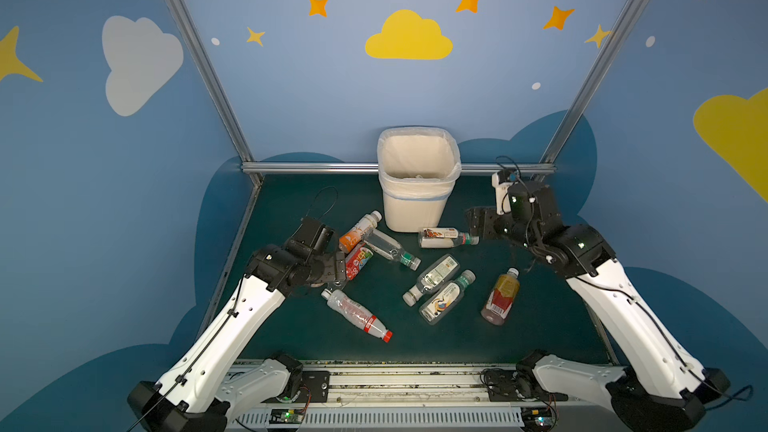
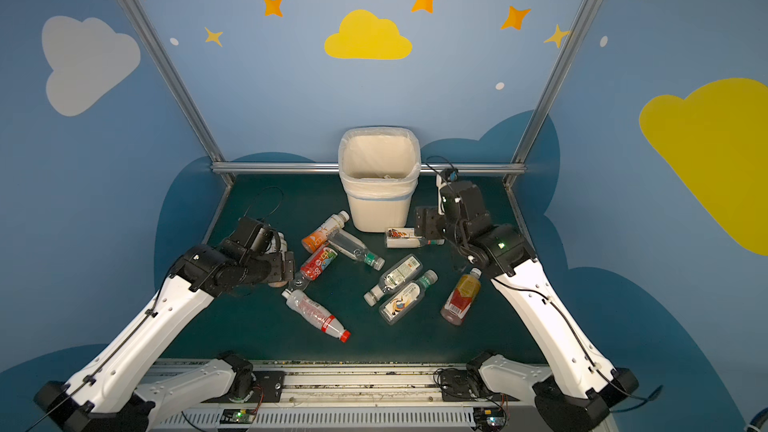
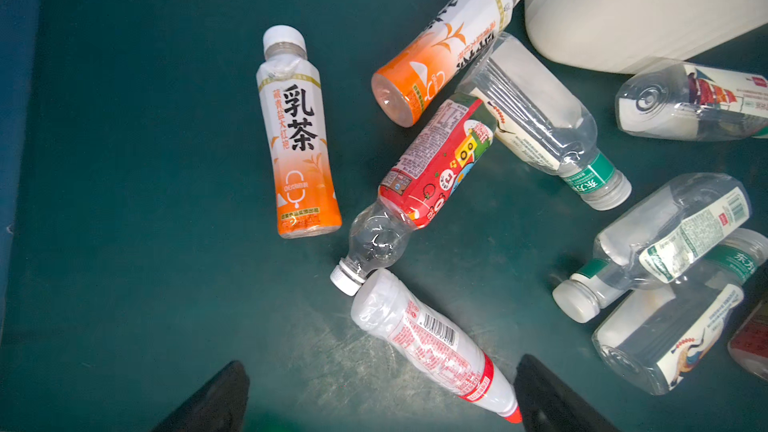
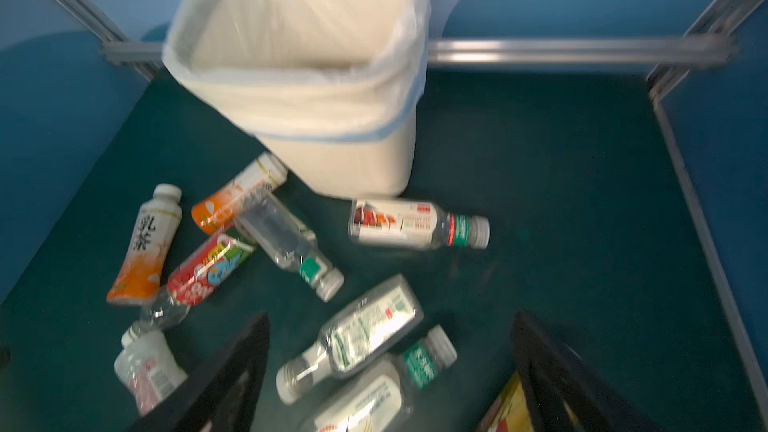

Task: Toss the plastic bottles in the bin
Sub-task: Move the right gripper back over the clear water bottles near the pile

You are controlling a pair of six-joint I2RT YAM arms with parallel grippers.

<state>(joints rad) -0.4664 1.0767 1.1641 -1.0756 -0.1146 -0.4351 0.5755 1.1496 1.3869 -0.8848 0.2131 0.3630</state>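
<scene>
- Jaws of the left gripper (image 3: pixel 382 365) stand wide apart, holding nothing; in the left wrist view a crinkled white plastic bottle with a red cap (image 3: pixel 432 347) lies on the dark green surface (image 3: pixel 124 201) between them.
- Jaws of the right gripper (image 4: pixel 390 317) are likewise spread and empty, just right of the cream-white rectangular plastic bin (image 1: pixel 415 214), by the capped end of a clear bottle with a red-and-white label (image 1: pixel 440 238) lying beside its base.
- That bin, lined with a thin translucent bag (image 1: pixel 415 191), stands upright at the back middle of the surface.
- Nine plastic bottles (image 1: pixel 436 280) lie on their sides in front of it; an amber bottle with a red-and-yellow label (image 1: pixel 500 295) lies apart at the right.
</scene>
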